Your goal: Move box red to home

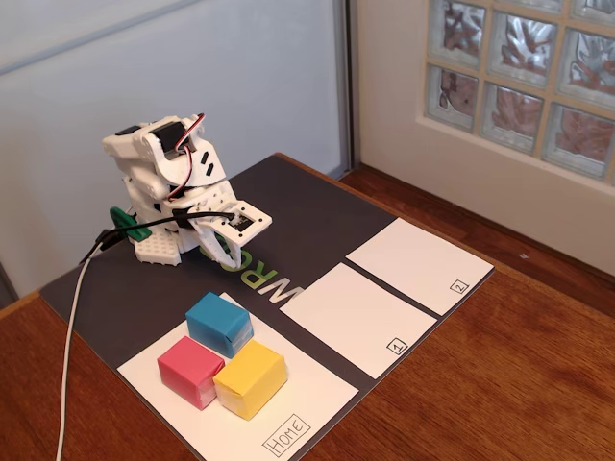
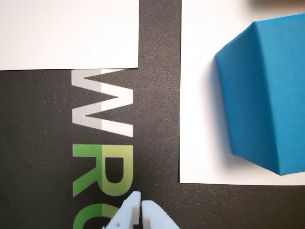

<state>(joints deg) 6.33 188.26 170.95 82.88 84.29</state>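
Home [image 1: 322,399] sheet carries three boxes: one box red [image 1: 189,370], one blue [image 1: 219,323], one yellow [image 1: 250,377]; gripper [image 2: 141,204] fingers clenched, empty.

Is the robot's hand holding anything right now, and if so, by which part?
Nothing is held. The hand is shut and empty over the dark mat; the red box sits on the Home sheet.

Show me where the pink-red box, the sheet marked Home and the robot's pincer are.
Red box [image 1: 190,371]: fixed view, its top face.
Home sheet [image 1: 317,399]: fixed view, bare paper beside the boxes.
Gripper [image 2: 141,206]: wrist view, closed white fingertips.
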